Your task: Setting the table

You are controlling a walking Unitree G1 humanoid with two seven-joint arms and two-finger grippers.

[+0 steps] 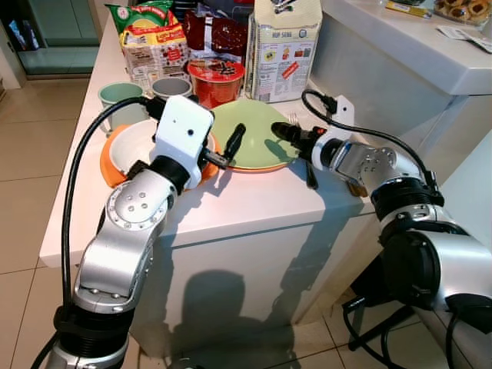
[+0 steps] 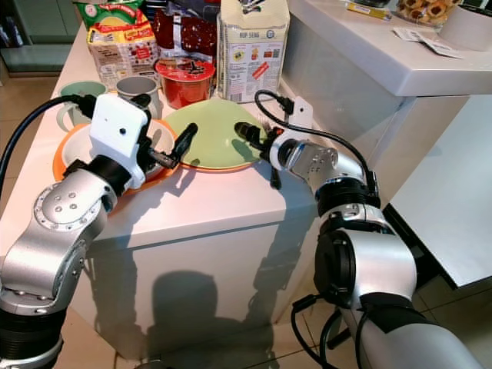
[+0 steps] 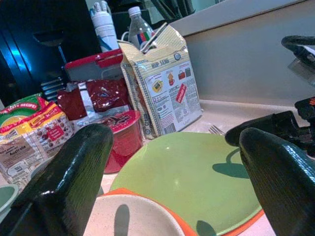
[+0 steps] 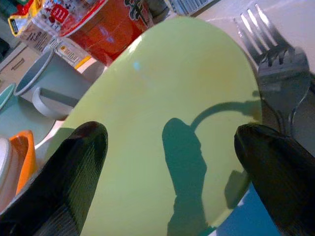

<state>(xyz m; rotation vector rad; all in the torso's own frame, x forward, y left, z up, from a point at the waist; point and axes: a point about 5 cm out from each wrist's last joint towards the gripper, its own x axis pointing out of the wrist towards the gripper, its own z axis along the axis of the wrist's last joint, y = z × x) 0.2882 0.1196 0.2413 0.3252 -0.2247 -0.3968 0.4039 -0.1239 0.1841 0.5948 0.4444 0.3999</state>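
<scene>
**Both grippers open over the green plate**

I see the green plate [image 1: 257, 131] lying flat on the white counter [image 1: 231, 207], near its front edge; my left gripper [image 1: 227, 150] hangs over the plate's left rim with fingers spread, holding nothing; my right gripper [image 1: 286, 134] reaches in from the right side, fingers also apart and empty, just above the plate; a fork [image 4: 268, 49] lies on the counter just beside the plate's far right rim; an orange plate [image 1: 114, 165] carrying a white bowl [image 1: 134, 150] touches the green plate on the left; behind stand two mugs [image 1: 119, 100], a red noodle cup [image 1: 216, 79] and food packets [image 1: 284, 46]
</scene>
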